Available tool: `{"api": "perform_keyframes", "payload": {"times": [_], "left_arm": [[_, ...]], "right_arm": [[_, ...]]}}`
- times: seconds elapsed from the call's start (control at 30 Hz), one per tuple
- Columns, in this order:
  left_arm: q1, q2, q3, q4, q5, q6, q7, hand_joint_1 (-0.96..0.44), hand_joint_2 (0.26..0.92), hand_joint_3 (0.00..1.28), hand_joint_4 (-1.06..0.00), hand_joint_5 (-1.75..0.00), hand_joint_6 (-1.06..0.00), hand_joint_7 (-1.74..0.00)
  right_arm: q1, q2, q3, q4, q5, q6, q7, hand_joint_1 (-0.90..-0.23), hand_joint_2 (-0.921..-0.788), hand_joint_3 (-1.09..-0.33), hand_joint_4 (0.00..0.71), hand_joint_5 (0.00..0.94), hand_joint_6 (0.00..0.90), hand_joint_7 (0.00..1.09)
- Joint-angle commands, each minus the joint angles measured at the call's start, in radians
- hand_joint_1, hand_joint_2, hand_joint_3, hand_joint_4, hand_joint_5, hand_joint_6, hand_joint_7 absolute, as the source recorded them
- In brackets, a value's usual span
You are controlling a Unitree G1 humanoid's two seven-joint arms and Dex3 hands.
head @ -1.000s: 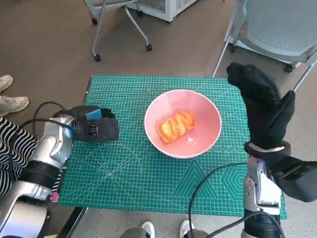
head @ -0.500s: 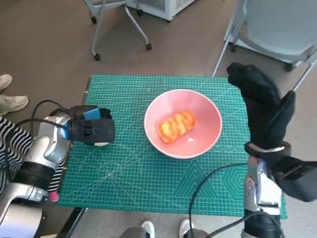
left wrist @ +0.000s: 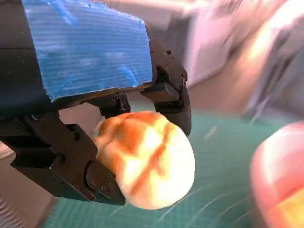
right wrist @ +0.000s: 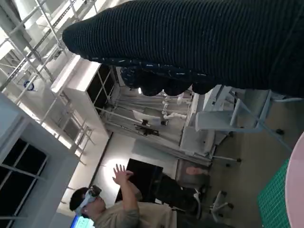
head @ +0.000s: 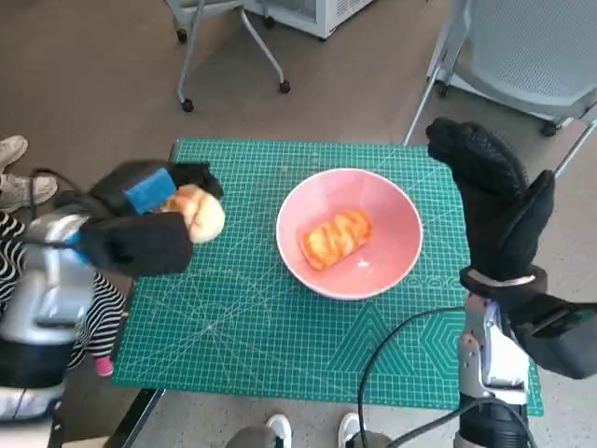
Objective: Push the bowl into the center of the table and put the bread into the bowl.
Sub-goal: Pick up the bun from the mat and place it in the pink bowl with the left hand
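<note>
Fingers (left wrist: 175, 102) of left hand (head: 140, 229) clamped round bread roll (left wrist: 147, 159); pink bowl (head: 392, 210) off beyond fingertips, one pastry (head: 334, 236) already inside. Keep grip firm, carry over rim, release low. Right hand (head: 494, 210) raised, fingers apart, empty.

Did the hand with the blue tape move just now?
Yes. The left hand rose off the green mat, holding a bread roll.
</note>
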Motion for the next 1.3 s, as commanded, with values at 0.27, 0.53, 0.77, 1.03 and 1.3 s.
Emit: {"api": "perform_keyframes", "payload": {"times": [0.27, 0.53, 0.77, 1.03, 1.3], "left_arm": [[-0.030, -0.124, -0.005, -0.272, -0.037, -0.001, 0.060, 0.00, 0.837, 0.09, -0.88, -0.97, -0.76, -1.03], [-0.093, -0.231, -0.136, -0.255, 0.021, -0.027, 0.080, 0.00, 0.842, 0.10, -0.85, -1.06, -0.74, -0.98], [-0.139, -0.309, -0.237, -0.108, 0.074, -0.108, 0.115, 0.00, 0.872, 0.07, -0.84, -1.05, -0.69, -1.06], [-0.180, -0.399, -0.320, 0.149, 0.100, -0.219, 0.180, 0.00, 0.901, 0.04, -0.81, -1.05, -0.65, -1.12], [-0.175, -0.429, -0.367, 0.213, 0.100, -0.116, 0.054, -0.02, 0.862, 0.11, -0.42, -0.39, -0.35, -0.54]], "right_arm": [[0.015, 0.000, 0.003, 0.017, 0.010, 0.015, 0.013, -0.665, -0.921, -0.703, 0.181, 0.000, 0.043, 0.57], [0.015, 0.001, 0.005, 0.018, 0.015, 0.018, 0.018, -0.665, -0.921, -0.703, 0.184, 0.001, 0.041, 0.57], [0.024, 0.000, 0.006, 0.007, 0.019, 0.019, 0.017, -0.665, -0.921, -0.703, 0.188, 0.003, 0.041, 0.57], [0.032, -0.007, -0.002, -0.002, 0.017, 0.017, 0.011, -0.662, -0.921, -0.703, 0.189, 0.003, 0.041, 0.57], [0.041, -0.010, -0.007, -0.019, 0.010, 0.021, 0.002, -0.668, -0.921, -0.702, 0.190, 0.003, 0.042, 0.57]]}}
